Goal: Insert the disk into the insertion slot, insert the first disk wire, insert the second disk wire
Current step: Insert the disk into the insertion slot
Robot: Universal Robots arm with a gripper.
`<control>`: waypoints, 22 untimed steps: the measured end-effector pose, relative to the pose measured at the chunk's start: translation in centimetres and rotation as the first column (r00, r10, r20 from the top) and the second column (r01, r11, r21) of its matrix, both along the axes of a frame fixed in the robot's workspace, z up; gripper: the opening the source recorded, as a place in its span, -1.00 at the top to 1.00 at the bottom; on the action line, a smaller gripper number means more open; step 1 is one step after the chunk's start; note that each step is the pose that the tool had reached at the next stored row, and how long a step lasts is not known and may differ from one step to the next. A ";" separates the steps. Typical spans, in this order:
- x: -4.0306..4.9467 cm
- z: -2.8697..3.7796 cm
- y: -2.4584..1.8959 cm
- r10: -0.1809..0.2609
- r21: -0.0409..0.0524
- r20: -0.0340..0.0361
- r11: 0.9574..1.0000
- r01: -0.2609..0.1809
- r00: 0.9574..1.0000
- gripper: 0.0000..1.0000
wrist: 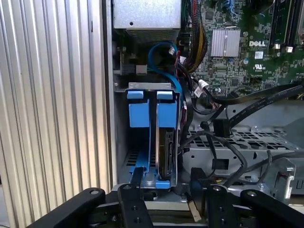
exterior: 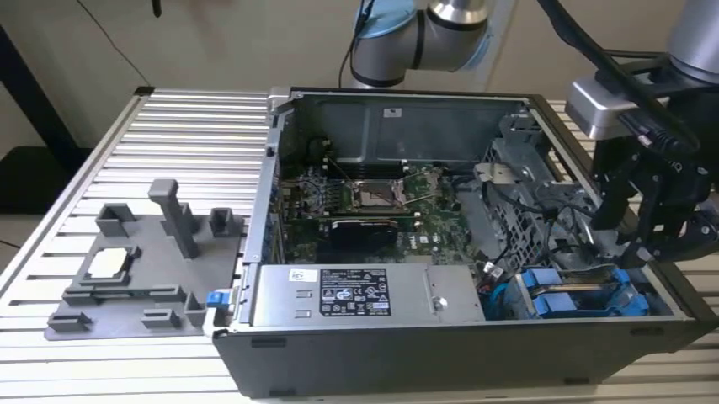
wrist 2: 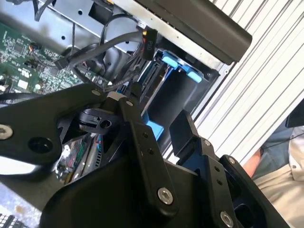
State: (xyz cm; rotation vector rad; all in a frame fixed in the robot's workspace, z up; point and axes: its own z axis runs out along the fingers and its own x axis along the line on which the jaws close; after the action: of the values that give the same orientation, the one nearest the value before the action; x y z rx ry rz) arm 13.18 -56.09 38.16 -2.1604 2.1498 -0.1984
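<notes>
A ribbed aluminium table [exterior: 168, 126] carries an open computer case [exterior: 450, 358] lying on its side. A grey plastic fixture [exterior: 135, 269] sits towards the table's edge at the exterior view's left.

The disk [wrist: 166, 147] stands on edge inside the insertion slot [wrist: 149, 85], a bay of the grey drive cage in the case's near corner at the exterior view's right. Its blue carrier frames the silver body, and its blue tab lies level with the cage rim. A second blue carrier [wrist: 137, 114] fills the bay just beside it, on the side of the case's outer wall.

The gripper [wrist: 166, 179] reaches down into that corner. Its black fingers [wrist: 137, 178] are spread apart, one on each side of the disk's end, and they clamp nothing.

A blue cable [wrist: 166, 59] loops from the cage towards the power-supply box [exterior: 359, 295], which lies along the case's near edge. Black cables [wrist: 247, 97] cross above the perforated metal beside the cage. One black connector [wrist: 221, 127] hangs there, apart from the disk. The green motherboard [exterior: 382, 198] fills the middle of the case.
</notes>
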 end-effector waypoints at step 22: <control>2.20 -0.09 0.59 0.049 0.000 -0.042 0.999 -0.049 0.998 -0.05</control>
State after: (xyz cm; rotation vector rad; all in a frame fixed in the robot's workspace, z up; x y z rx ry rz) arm 15.38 -55.50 38.07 -2.2350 2.1159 -0.1519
